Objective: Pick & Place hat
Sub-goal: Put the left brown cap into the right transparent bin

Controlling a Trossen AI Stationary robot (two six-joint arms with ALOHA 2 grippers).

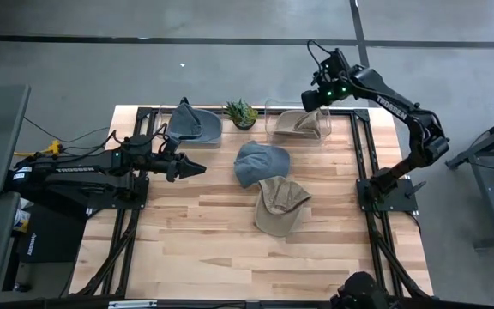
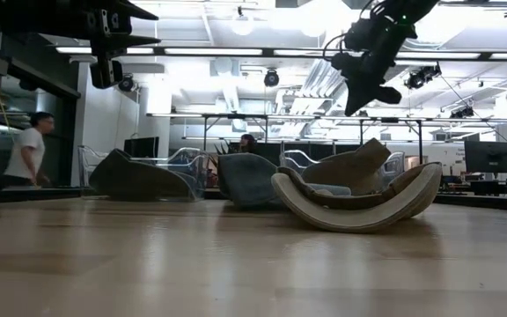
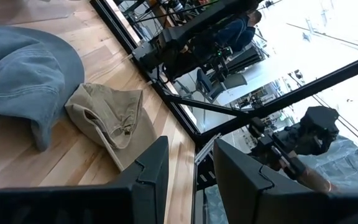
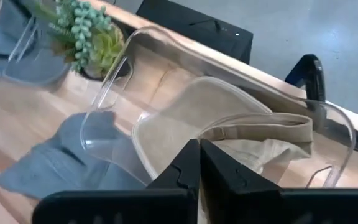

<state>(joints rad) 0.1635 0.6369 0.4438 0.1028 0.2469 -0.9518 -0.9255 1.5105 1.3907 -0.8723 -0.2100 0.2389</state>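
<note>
Two hats lie loose on the table: a blue-grey one (image 1: pixel 260 163) and, touching it on the near side, a tan one (image 1: pixel 281 206), crown down (image 2: pixel 359 201). A second tan hat (image 4: pixel 253 140) sits in a clear bin (image 1: pixel 301 124) at the far edge. A second blue-grey hat (image 1: pixel 191 124) sits in another clear bin. My right gripper (image 4: pixel 199 163) is shut and empty, hovering high above the tan hat's bin (image 2: pixel 363 88). My left gripper (image 1: pixel 194 168) is open and empty, raised left of the loose hats (image 3: pixel 191 171).
A small potted succulent (image 1: pixel 241 112) stands between the two bins at the far edge. Black frame rails (image 1: pixel 363 163) run along the table's sides. Bare wood (image 1: pixel 195 240) lies on the near half. A person (image 2: pixel 29 150) is in the room beyond.
</note>
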